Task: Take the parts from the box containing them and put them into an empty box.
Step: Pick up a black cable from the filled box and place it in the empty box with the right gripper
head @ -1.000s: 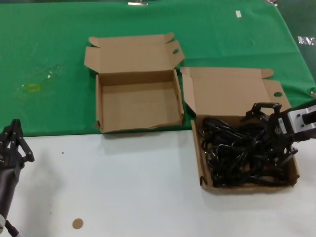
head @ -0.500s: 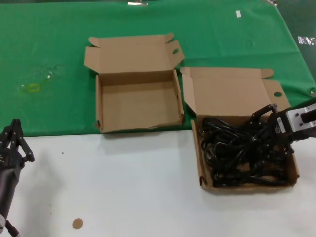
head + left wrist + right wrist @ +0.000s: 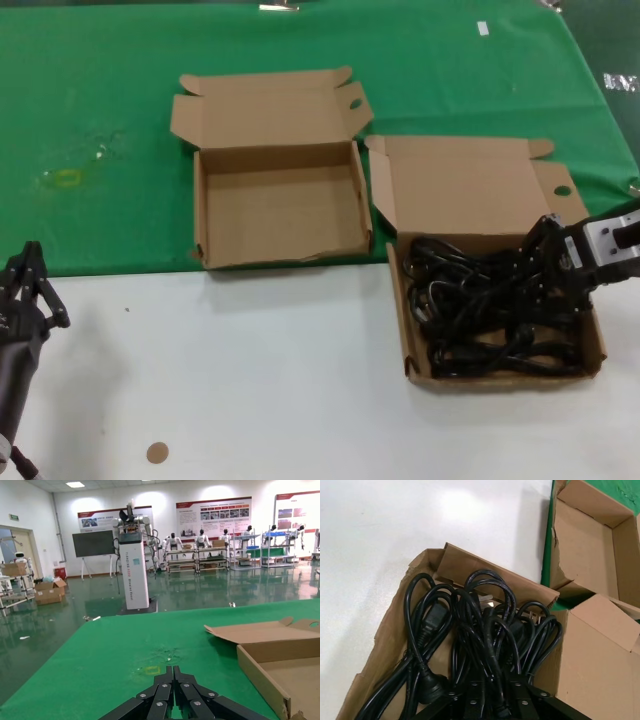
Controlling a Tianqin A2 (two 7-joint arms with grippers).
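Note:
The parts, black power cords (image 3: 480, 310) (image 3: 470, 625), lie tangled in the box containing them (image 3: 500, 378) (image 3: 485, 575) at the right, on the white table. My right gripper (image 3: 541, 262) (image 3: 495, 685) is down inside this box at its far right corner, closing on a cord that runs between its fingers. The empty box (image 3: 280, 210) (image 3: 580, 540) (image 3: 265, 680) stands open to the left on the green cloth, nothing in it. My left gripper (image 3: 30, 262) (image 3: 174, 669) is parked at the near left, shut and holding nothing.
The full box's lid (image 3: 470, 185) lies folded back behind the box. The empty box's lid (image 3: 265, 105) lies back on the green cloth (image 3: 100, 100). A small brown disc (image 3: 157, 452) lies on the white table (image 3: 250, 380).
My right gripper's fingers stood wide apart over the cords a second ago. They have sunk into the pile and are closing on a cord. The left arm has not moved.

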